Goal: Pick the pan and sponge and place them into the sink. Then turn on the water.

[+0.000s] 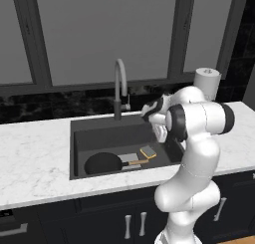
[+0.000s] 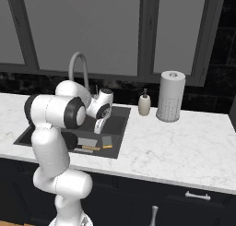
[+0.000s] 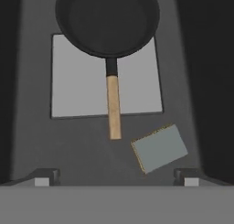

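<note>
Hovering with jaws spread wide and empty, the gripper [image 3: 117,176] hung above the sink [image 1: 79,138], where the pan [image 3: 108,22] lay across the drain plate [image 3: 68,90] and the sponge [image 3: 160,148] rested beside its handle, leaving the faucet [image 1: 119,83] untouched.

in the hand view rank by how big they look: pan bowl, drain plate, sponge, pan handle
1. Round black frying pan's bowl
2. Pale grey square drain plate, partly covered by the pan, so possibly first
3. Grey-faced rectangular sponge
4. Light wooden handle
</note>
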